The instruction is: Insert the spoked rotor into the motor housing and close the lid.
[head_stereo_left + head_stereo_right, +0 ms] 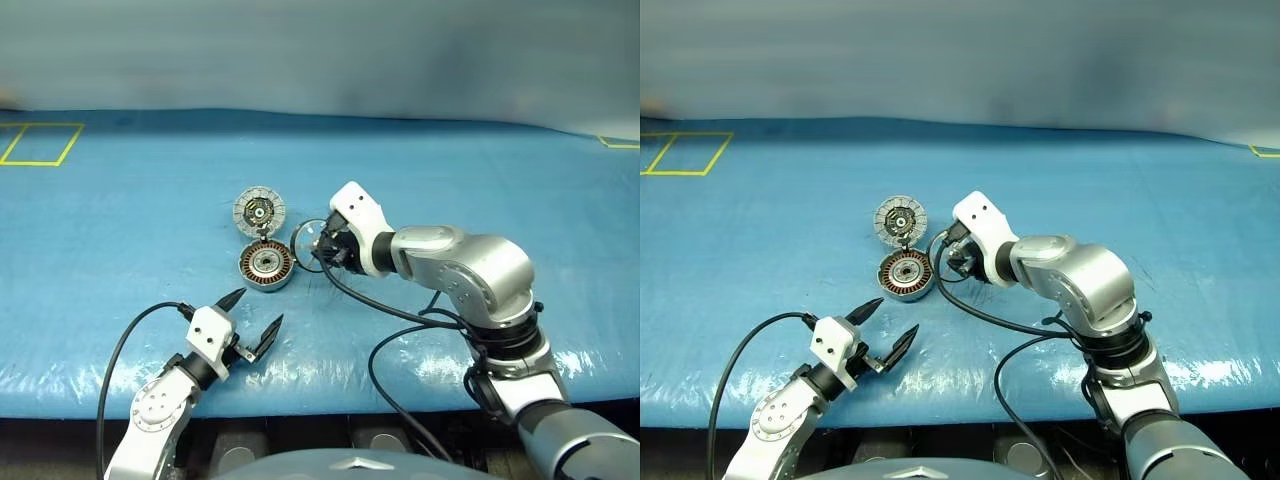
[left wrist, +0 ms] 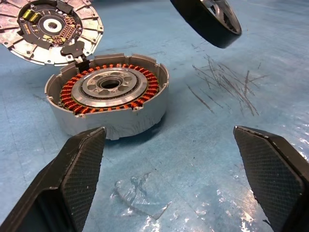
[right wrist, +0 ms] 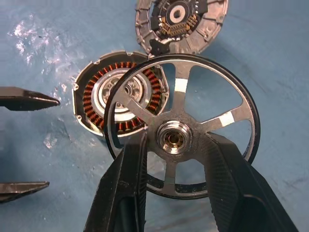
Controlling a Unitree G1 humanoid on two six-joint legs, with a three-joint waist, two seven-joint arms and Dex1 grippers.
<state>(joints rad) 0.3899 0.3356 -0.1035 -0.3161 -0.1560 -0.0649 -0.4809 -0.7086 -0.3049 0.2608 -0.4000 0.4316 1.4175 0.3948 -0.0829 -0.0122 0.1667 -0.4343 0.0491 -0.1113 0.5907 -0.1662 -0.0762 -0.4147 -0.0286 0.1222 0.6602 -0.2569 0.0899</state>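
Right pincer (image 3: 176,145) holds the rotor (image 3: 181,125): its two fingers close in on the central hub, one to each side, passing between the spokes. In the left wrist view the rotor hangs clear of the counter (image 1: 120,210), tilted, dark rim toward the camera.

Housing (image 1: 265,266) sits on the blue counter, open side up, copper windings ringing a silver centre. Lid (image 1: 259,211) lies swung open on the far side of the housing, ribbed inner face up, joined at the hinge.

Key relation: rotor is just beside the housing, on the robot's right of it and above counter level. In the right wrist view the rotor's rim overlaps one edge of the housing, so the two are not yet centred. Rotor axis looks tilted relative to the housing's upright axis; my judgement is that it must be levelled and shifted toward the robot's left before lowering, hub over the silver centre.

Left pincer (image 1: 252,322) hovers near the counter's front edge, fingers spread wide, empty, pointing toward the housing. It is well short of the housing; the right arm is the nearer one.
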